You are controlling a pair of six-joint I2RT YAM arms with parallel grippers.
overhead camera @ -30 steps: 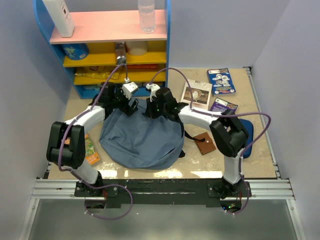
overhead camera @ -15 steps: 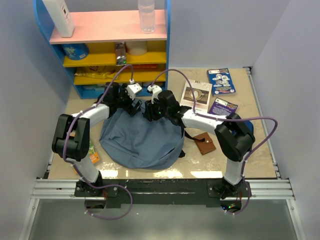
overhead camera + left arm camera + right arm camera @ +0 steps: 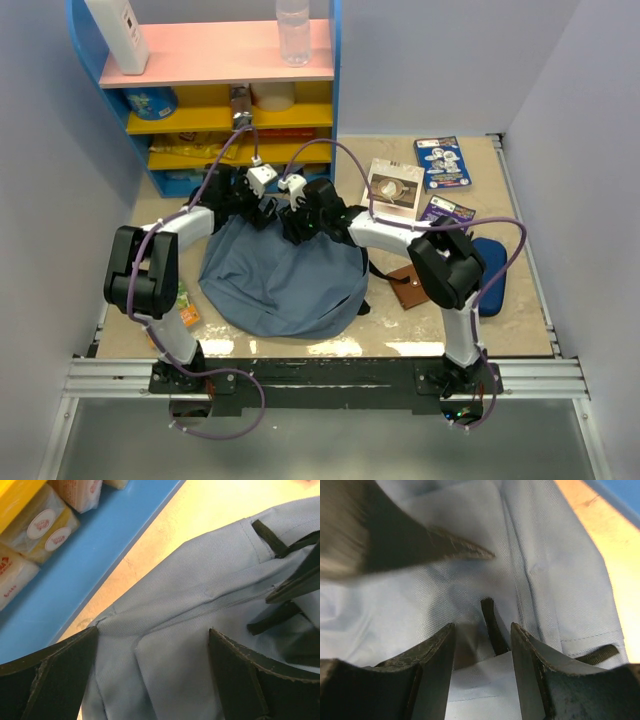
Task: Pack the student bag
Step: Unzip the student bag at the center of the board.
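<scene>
The student bag point(image 3: 285, 285), slate-blue with black straps, lies flat in the middle of the table. Both grippers sit at its far top edge, near the shelf. My left gripper point(image 3: 262, 207) is open wide, and bag fabric point(image 3: 200, 580) lies under and between its fingers point(image 3: 55, 672), ungripped. My right gripper point(image 3: 293, 218) is open partway over the bag point(image 3: 445, 590). A short black strap tab point(image 3: 491, 622) stands loose in the gap at my right gripper point(image 3: 482, 630), touching neither finger. The blurred dark shape point(image 3: 390, 540) above it is a finger of the left gripper.
A blue, yellow and pink shelf point(image 3: 200, 100) with packets and bottles stands just behind the bag; its blue base point(image 3: 75, 585) is close to the left gripper. Books point(image 3: 442, 163) lie at the back right. A brown wallet point(image 3: 409, 286) and dark-blue pencil case point(image 3: 490, 262) lie right of the bag. An orange packet point(image 3: 185, 305) lies left.
The right gripper has gone from shut to open at the bag's top edge and shifted slightly left. The left gripper stays open in about the same place.
</scene>
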